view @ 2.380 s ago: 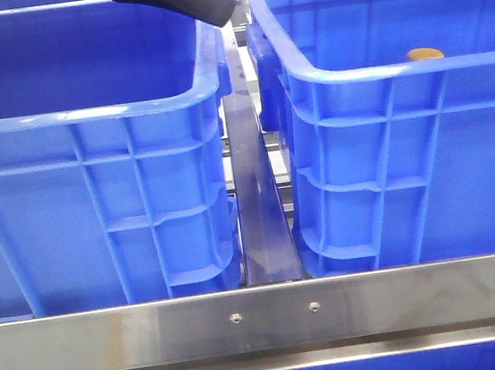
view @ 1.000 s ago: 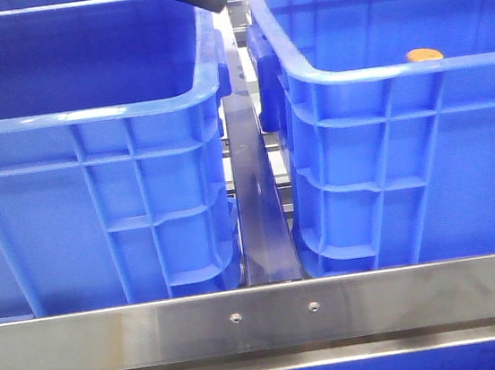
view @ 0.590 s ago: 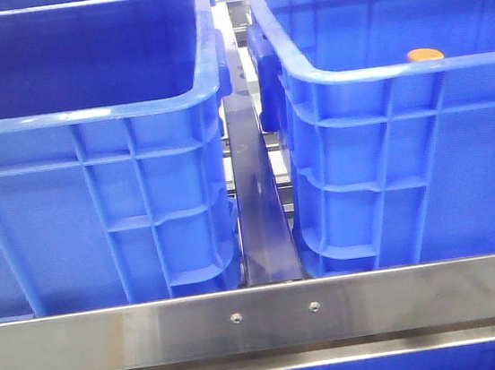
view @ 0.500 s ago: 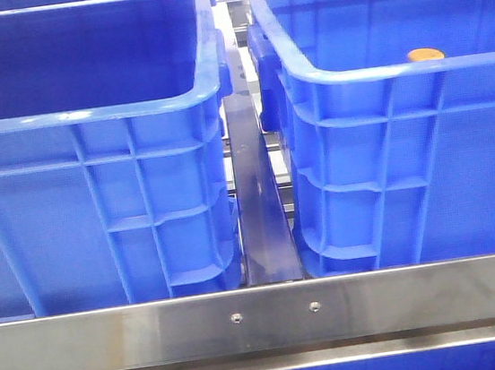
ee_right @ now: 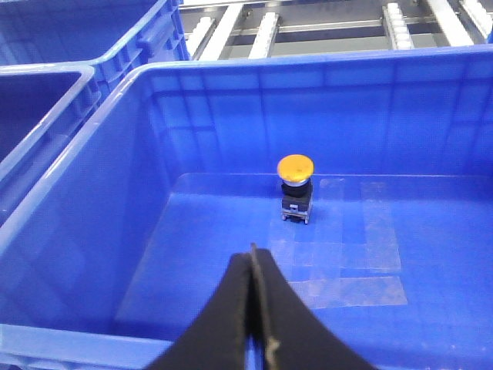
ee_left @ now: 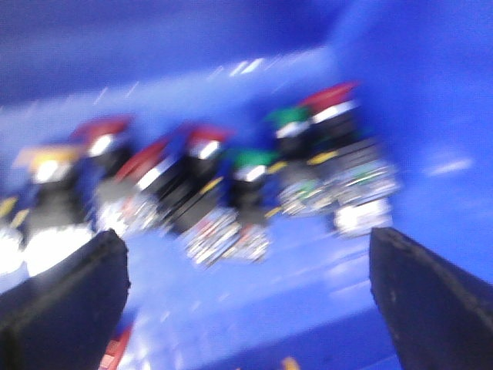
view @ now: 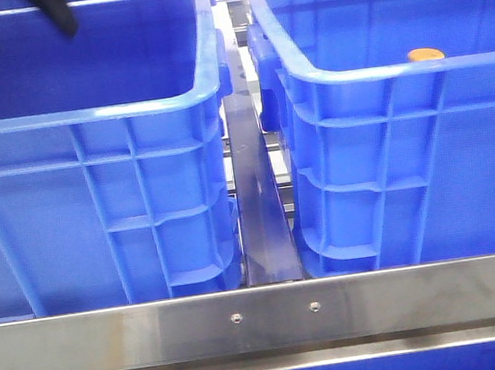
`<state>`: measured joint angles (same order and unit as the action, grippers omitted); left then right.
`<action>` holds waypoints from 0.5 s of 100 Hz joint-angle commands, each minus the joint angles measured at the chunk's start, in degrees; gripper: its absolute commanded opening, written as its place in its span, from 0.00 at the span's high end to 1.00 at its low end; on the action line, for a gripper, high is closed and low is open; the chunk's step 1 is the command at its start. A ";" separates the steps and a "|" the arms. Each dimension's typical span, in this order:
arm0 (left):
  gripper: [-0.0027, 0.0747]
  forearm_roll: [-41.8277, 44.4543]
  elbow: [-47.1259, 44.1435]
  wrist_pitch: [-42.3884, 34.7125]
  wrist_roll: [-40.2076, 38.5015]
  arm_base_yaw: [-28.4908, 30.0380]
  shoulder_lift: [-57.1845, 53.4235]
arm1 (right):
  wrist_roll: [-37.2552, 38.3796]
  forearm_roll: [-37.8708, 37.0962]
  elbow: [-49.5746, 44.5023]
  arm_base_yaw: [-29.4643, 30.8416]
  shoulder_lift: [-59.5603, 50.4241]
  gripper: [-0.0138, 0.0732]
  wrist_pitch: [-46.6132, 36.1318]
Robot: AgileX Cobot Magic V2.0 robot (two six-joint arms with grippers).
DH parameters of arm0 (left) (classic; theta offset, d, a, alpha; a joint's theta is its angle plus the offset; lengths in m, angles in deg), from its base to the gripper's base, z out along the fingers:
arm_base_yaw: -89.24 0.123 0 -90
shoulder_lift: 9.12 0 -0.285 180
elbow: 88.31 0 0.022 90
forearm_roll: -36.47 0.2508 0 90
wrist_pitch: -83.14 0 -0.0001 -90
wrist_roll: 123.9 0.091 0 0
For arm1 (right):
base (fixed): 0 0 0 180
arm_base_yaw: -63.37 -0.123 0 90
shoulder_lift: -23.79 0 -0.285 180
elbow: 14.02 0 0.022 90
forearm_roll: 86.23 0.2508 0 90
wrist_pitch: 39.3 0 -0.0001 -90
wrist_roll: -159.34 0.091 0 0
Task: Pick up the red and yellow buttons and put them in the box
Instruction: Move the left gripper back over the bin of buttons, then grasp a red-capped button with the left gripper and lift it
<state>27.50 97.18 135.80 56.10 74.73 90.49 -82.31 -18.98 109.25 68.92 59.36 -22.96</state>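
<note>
- One yellow button (ee_right: pixel 296 167) stood upright on the floor of the right box (ee_right: pixel 92 231), its cap barely clearing the rim in the front view.
- Right gripper (ee_right: pixel 253 308) hovered above, fingers pressed together, empty.
- Left gripper (ee_left: pixel 246 293) spread wide over blurred red and green buttons (ee_left: pixel 208 185); their details were unreadable.

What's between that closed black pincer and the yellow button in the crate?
Nothing but bare blue crate floor with clear tape patches. The right wrist view shows the shut right tool apart from the yellow button.

Box (ee_right: pixel 115 231) floor open around yellow btn (ee_right: pixel 296 166).
</note>
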 commanded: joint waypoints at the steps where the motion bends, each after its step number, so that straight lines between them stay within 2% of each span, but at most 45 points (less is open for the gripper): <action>1: 0.19 1.53 1.91 -0.64 -3.97 0.13 -0.17 | -0.44 1.61 1.49 -0.15 0.04 0.92 -1.92; 18: 0.19 1.53 1.91 -0.90 -5.24 0.13 3.69 | -0.44 1.61 1.49 -0.15 0.04 0.92 -1.92; 50: 0.19 1.20 1.91 -5.86 -5.23 0.13 8.85 | -0.44 1.61 1.49 -0.15 0.04 0.92 -1.80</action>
<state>29.51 97.18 133.69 51.42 74.73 101.31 -82.31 -18.98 109.25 68.92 59.36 -22.96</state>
